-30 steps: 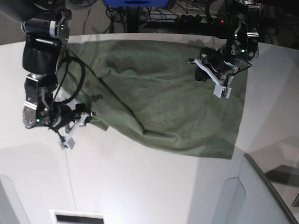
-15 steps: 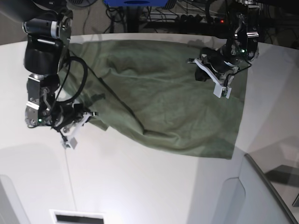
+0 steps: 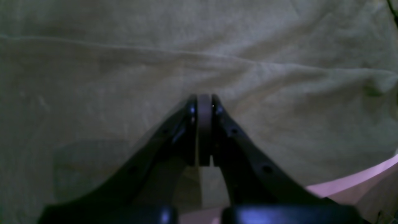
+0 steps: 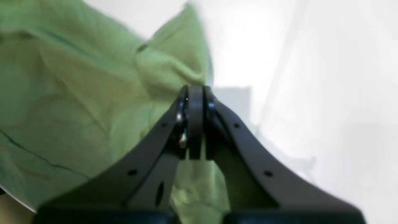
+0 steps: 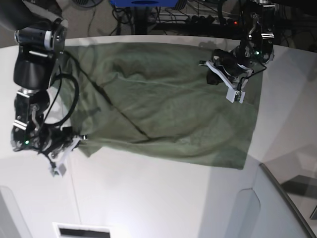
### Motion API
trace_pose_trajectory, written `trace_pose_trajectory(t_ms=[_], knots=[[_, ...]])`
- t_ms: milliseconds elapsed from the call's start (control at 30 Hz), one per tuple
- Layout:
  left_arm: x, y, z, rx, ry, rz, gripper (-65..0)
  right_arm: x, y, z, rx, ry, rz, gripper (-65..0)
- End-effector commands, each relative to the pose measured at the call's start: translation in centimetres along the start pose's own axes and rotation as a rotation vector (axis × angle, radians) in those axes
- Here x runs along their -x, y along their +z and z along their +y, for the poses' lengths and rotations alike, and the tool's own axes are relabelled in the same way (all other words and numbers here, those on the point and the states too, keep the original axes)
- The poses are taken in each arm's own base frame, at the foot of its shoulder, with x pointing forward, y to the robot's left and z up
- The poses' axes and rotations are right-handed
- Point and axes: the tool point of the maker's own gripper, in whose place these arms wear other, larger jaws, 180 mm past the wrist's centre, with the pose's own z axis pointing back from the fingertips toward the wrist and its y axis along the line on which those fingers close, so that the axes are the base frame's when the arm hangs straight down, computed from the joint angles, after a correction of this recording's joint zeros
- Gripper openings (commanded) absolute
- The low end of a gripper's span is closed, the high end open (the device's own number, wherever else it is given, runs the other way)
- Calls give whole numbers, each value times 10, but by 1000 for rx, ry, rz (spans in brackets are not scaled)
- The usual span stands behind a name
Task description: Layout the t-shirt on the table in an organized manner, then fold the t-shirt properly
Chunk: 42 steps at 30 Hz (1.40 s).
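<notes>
So the t-shirt [image 5: 163, 104] is spread across the far half of the table [image 5: 163, 198], still rumpled, with a long diagonal crease running through the middle. Its long axis runs side to side in the base view, roughly from one arm to the other.

The corner that matters is the near one on that view's left, and it's bunched up right at the right gripper [image 5: 74, 143]. In the right wrist view the jaws are clamped together with a fold of green cloth pinched at the tips, and bare white table lies just beyond. So the shirt lies back toward the middle from that gripper, and pulling outward looks like the way to flatten it.

The left gripper [image 5: 237, 91] sits over the opposite end, jaws closed; whether it's actually holding cloth I can't tell.
</notes>
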Motion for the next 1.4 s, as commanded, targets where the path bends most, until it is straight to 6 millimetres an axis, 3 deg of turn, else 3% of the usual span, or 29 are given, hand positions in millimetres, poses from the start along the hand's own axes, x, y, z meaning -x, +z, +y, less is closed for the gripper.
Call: trace_pose_trajectory(t_ms=[0,300,533,667,900,1000,1100,1133,1200,1267,1367], knots=[[-10,3,3,-3,-9,-32,-650,-33,11,2,-2,21,-80,-650],[-10,3,3,-4,-10,-31,-650,-67,28,3,17,61,-155,-650],[-12,3,3,-4,-12,-36,-650,-70,32,52,11,288,-162,-650],[-14,3,3,-3,-11,-40,-650,-41,32,68,28,235,-102,-650],[-15,3,3,-3,-13,-41,-650,37,8,103,-53,108,36,-645],[-16,3,3,-3,-13,-42,-650,53,5,112,-73,97,62,-570],[-16,3,3,-3,-13,-42,-650,57,5,121,-80,162,99,-398],[-16,3,4,-5,-12,-43,-650,57,7,116,-65,189,110,-339],[-16,3,4,-5,-12,-43,-650,39,21,103,-22,231,53,-248],[-16,3,4,-5,-14,-43,-650,22,39,84,30,228,-25,-236],[-16,4,8,-12,-22,-41,-650,3,63,26,133,98,-143,-257]])
